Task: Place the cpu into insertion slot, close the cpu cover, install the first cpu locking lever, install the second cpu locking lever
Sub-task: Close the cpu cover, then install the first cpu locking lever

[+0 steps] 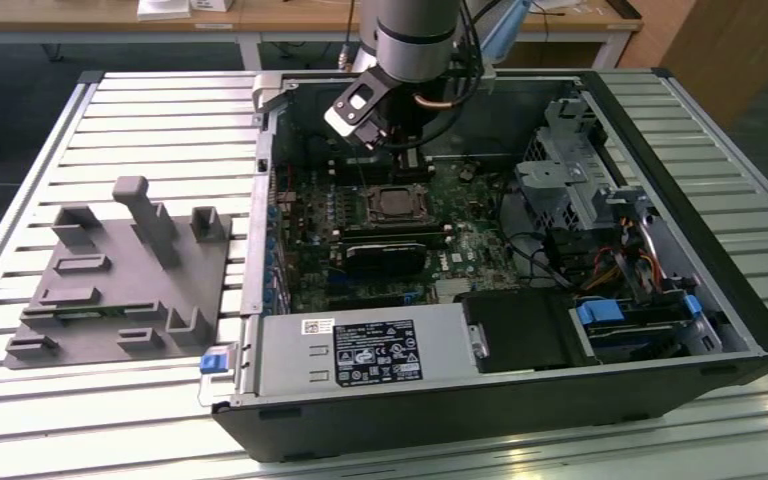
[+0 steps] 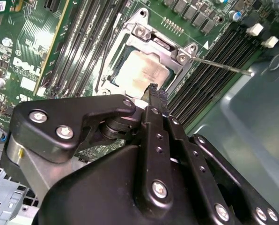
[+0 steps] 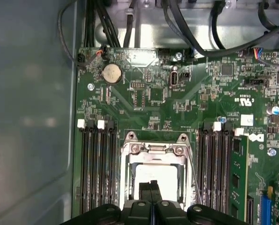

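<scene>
The cpu (image 2: 140, 70) (image 3: 153, 174) lies in the insertion slot (image 1: 396, 203), its pale metal top showing through the window of the cpu cover (image 2: 174, 52) (image 3: 153, 151). The cover lies flat over the chip. A thin metal locking lever (image 2: 223, 65) (image 3: 194, 174) sticks out along one side of the socket, and a second thin lever (image 2: 102, 61) runs along the other side. My gripper (image 2: 152, 89) (image 3: 152, 186) (image 1: 404, 160) hangs just above the socket's edge. Its black fingers are pressed together, shut, with nothing between them.
The socket sits on a green motherboard (image 3: 144, 98) inside an open computer case (image 1: 704, 250). Long black memory slots (image 3: 97, 164) flank it, and a black graphics card (image 1: 384, 252) lies beside it. Cables (image 3: 195, 37) hang near the case wall. A grey fixture (image 1: 117, 270) stands on the slatted table.
</scene>
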`<state>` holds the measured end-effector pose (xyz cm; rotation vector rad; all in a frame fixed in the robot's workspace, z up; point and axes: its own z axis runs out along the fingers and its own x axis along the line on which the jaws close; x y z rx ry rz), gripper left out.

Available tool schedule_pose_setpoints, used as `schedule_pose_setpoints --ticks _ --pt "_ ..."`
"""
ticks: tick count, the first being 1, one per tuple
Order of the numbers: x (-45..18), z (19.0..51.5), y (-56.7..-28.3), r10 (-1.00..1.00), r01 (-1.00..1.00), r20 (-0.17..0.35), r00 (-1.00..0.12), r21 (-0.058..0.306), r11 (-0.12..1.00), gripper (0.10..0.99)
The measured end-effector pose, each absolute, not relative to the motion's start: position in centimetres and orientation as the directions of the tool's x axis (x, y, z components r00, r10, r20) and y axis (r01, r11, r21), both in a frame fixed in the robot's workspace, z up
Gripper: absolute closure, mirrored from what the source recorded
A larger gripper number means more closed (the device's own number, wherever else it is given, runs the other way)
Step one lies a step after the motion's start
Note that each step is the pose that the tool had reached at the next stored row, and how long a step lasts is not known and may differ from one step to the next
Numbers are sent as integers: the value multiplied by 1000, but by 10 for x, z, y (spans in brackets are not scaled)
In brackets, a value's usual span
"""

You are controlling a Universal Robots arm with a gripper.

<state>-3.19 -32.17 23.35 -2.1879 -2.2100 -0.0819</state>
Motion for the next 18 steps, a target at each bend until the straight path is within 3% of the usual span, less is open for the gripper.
schedule_pose_setpoints --ticks 18 --pt "-35 236 -322 998 1000 59 -11 16 10 980"
